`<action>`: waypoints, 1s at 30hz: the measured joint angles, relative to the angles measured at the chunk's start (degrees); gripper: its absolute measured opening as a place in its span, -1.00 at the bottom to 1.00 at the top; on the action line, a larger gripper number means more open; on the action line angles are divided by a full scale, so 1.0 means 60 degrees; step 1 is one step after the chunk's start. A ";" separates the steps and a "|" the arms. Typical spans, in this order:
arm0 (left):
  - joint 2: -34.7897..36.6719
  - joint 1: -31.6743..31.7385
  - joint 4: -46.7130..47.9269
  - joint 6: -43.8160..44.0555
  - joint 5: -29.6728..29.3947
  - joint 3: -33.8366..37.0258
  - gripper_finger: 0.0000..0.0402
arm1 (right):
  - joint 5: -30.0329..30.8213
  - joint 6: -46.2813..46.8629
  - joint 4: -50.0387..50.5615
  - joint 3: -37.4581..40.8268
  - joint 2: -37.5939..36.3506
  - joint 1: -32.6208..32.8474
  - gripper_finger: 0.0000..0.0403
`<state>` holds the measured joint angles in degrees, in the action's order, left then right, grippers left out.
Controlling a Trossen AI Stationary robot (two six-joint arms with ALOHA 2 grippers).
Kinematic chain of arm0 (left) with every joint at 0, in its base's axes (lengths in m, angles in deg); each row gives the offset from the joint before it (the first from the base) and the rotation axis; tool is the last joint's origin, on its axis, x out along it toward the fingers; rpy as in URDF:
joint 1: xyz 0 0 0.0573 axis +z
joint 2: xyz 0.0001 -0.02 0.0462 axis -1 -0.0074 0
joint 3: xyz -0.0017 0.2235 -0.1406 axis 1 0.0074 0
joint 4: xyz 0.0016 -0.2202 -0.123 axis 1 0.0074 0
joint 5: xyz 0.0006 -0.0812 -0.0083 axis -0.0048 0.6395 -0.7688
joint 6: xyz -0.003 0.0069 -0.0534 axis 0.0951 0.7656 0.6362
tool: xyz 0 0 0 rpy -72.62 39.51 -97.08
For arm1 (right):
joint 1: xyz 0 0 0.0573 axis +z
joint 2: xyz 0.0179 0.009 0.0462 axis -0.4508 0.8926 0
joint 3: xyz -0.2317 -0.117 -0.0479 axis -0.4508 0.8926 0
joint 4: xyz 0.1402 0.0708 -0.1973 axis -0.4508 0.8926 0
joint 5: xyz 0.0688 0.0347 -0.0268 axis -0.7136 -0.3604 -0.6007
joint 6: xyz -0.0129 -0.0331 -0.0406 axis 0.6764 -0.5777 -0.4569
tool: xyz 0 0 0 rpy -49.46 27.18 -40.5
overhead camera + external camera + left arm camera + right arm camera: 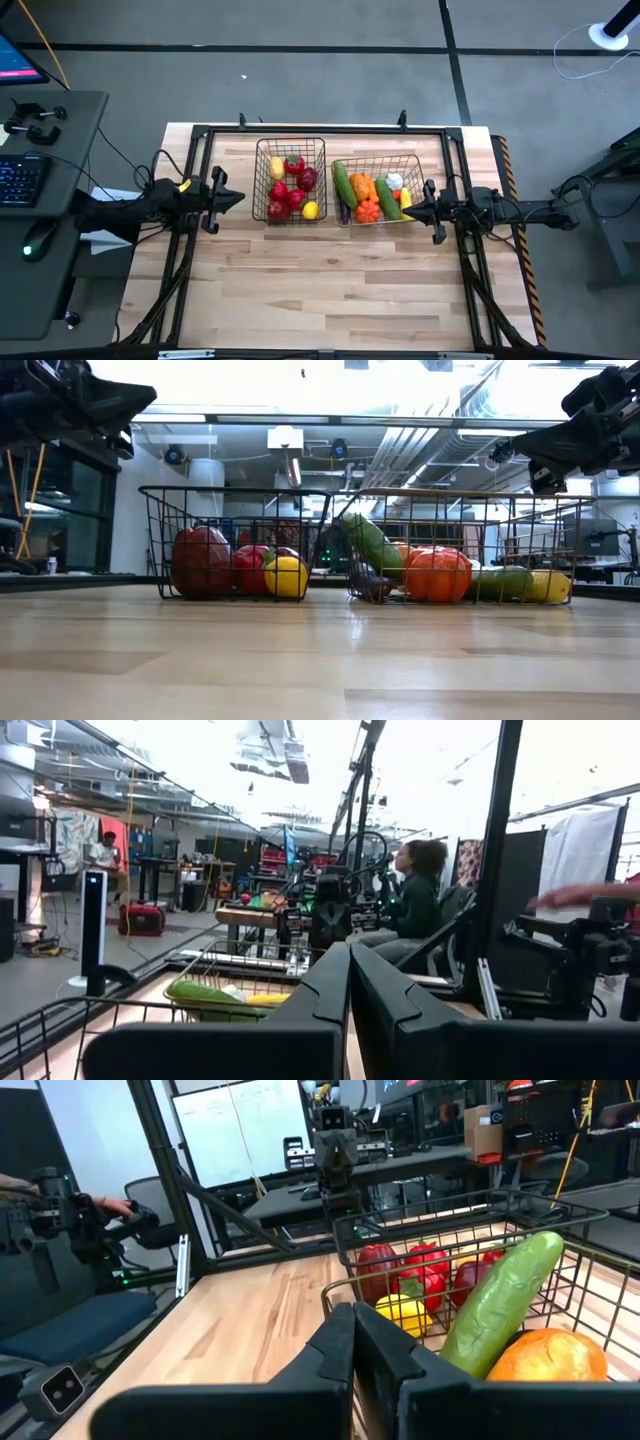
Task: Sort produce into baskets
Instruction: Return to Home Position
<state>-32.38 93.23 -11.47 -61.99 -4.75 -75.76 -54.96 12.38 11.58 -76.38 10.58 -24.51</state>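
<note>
Your small glossy toy fruits and vegetables (pixel 285 190) all lie inside the narrow dark wire-mesh basket (pixel 290 141) and the wide dark wire-mesh basket (pixel 380 158), which stand side by side toward the wooden table's (pixel 330 290) back edge. Expect the toys to be light, hard and slippery, so lift a basket by its stiff rim. The left gripper (pixel 240 197) hangs raised just outside the narrow basket, the right gripper (pixel 405 211) over the wide one's outer end. Both have their fingers pressed together, empty.

I see a wooden table (pixel 320 290) with hazard-striped tape (pixel 517 235) along one edge. A keyboard (pixel 18 180) lies on a side desk (pixel 75 120). A seated person (pixel 412 905) is beyond.
</note>
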 joint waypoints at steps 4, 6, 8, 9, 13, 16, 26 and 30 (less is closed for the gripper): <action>0.0000 0.0012 0.0011 0.0002 0.0000 0.0000 -1.00 | 0.0001 0.0000 0.0012 0.0000 0.0106 0.0000 -1.00; 0.0000 -0.0001 0.0010 0.0002 0.0000 0.0000 -1.00 | 0.0004 0.0000 0.0008 0.0000 0.0104 0.0000 -1.00; 0.0000 -0.0010 0.0009 -0.0001 0.0000 0.0000 -1.00 | 0.0004 0.0000 0.0012 0.0000 0.0104 0.0000 -1.00; 0.0000 -0.0010 0.0012 0.0001 0.0000 0.0000 -1.00 | 0.0004 0.0000 0.0012 0.0000 0.0104 0.0000 -1.00; 0.0000 -0.0010 0.0039 -0.0001 -0.0002 0.0000 -1.00 | 0.0004 0.0000 0.0012 0.0000 0.0104 0.0000 -1.00; 0.0000 -0.0010 0.0039 0.0002 0.0000 0.0000 -1.00 | 0.0004 0.0000 0.0012 0.0000 0.0104 0.0000 -1.00; 0.0007 -0.0010 0.1392 -0.1402 -0.0022 -0.0007 -1.00 | 0.0004 0.0000 0.0016 0.0000 0.0105 0.0000 -1.00; 0.0004 -0.0010 0.1798 -0.0988 -0.0036 -0.0007 -1.00 | 0.0004 0.0000 0.0016 0.0000 0.0107 0.0000 -1.00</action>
<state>-32.36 93.17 -0.68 -67.92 -4.96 -75.80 -54.94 12.38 11.67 -76.38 11.23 -24.51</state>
